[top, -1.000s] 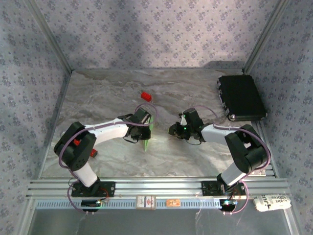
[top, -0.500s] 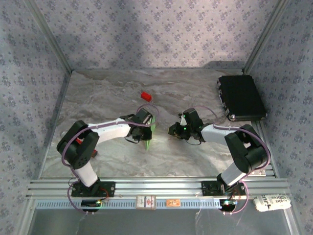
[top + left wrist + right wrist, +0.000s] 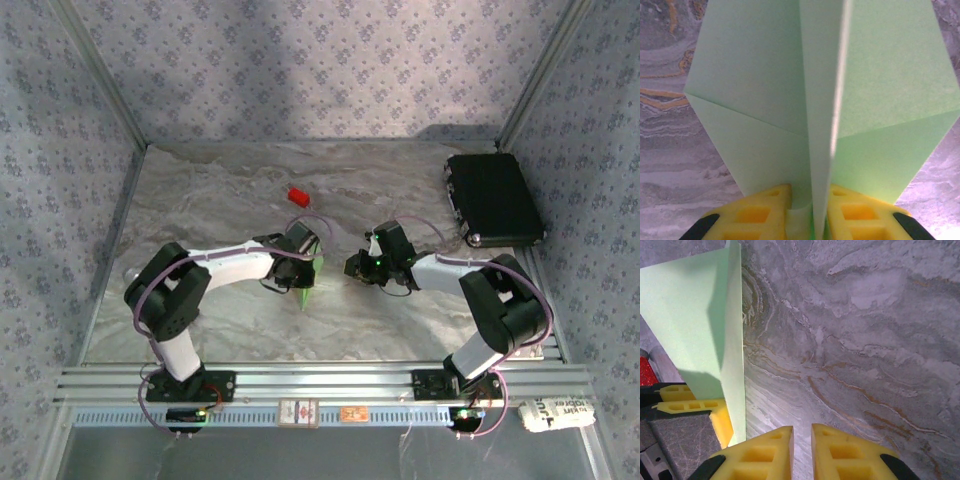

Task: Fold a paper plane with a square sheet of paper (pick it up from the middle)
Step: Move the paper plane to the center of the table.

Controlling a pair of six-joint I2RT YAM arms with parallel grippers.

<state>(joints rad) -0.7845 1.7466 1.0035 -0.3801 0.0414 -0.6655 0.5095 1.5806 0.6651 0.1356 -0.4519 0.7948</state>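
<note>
The paper plane [image 3: 755,95] is pale green, the table [image 3: 865,340] grey-marbled

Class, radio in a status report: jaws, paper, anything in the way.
Left jaws shut on paper plane at centre fold. Right jaws nearly closed, empty, beside it. Red block apart, beyond.

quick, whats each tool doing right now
left tool: closed on the folded green paper, gripping its centre fold
right tool: all but closed, holding nothing
</note>
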